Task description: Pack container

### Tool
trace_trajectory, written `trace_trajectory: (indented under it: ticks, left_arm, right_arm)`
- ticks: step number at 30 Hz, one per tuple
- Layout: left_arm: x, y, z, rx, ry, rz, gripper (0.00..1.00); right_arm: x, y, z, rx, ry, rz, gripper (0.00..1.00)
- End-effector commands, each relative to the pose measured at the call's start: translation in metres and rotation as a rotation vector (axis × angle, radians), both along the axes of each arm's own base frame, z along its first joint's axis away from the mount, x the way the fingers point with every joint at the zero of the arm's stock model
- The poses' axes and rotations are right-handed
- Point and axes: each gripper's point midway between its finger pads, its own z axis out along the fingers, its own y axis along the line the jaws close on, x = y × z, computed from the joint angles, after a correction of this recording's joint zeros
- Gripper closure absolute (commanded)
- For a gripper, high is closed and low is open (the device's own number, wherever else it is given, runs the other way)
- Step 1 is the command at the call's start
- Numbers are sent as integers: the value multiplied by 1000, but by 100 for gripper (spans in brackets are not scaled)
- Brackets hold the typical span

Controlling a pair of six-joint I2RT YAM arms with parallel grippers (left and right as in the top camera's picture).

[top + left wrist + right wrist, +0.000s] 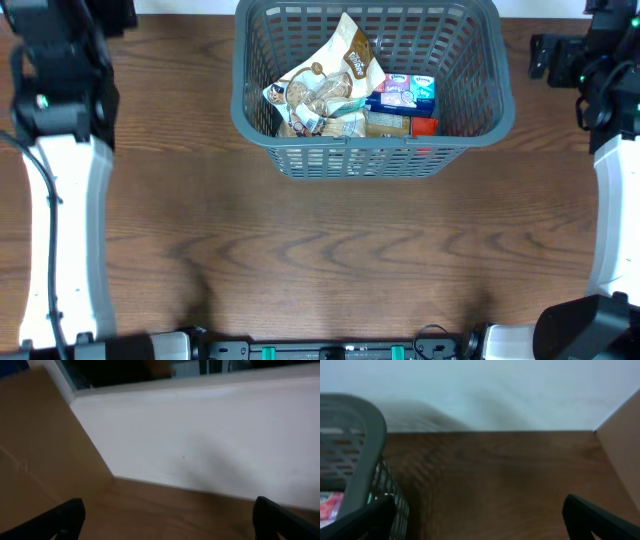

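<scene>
The top edge of the overhead view runs along the far rim of the container [372,152], which is set at the far middle of the surface [300,260]. A tan packet [322,85], a blue box [402,95] and a red packet [425,126] are seen inside; their print is too small to be read. Only the fingertips of the left pincer [172,519] and right pincer [482,519] are shown, spread wide with nothing between.

The left arm [62,190] and right arm [617,200] stood at opposite sides (white links showing). The left gripper [167,520] and right gripper [480,517] apparently held their fingers [67,516] spread wide, nothing between them.
</scene>
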Motion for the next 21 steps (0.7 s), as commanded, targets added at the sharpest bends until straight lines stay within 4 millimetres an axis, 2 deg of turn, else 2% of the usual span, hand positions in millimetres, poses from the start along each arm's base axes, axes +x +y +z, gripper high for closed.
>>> trace_trajectory:
  ticks: [1,6,10,14,21]
  left_arm:
    - [-24,-2,-27,-66,-9,7,1]
    - [-64,-10,-67,-106,8,-12,1]
    - [-91,-21,-90,-141,21,-52,1]
    - [-116,-27,-98,-180,-6,-65,1]
    - [-152,-43,-103,-212,1,-129,1]
  right_arm:
    - [-11,1,-20,-11,53,-50,1]
    - [-41,12,-33,-9,66,-75,1]
    - [-74,23,-49,2,70,-71,1]
    - [-109,36,-67,-3,72,-60,1]
    - [-159,47,-86,42,48,-87,1]
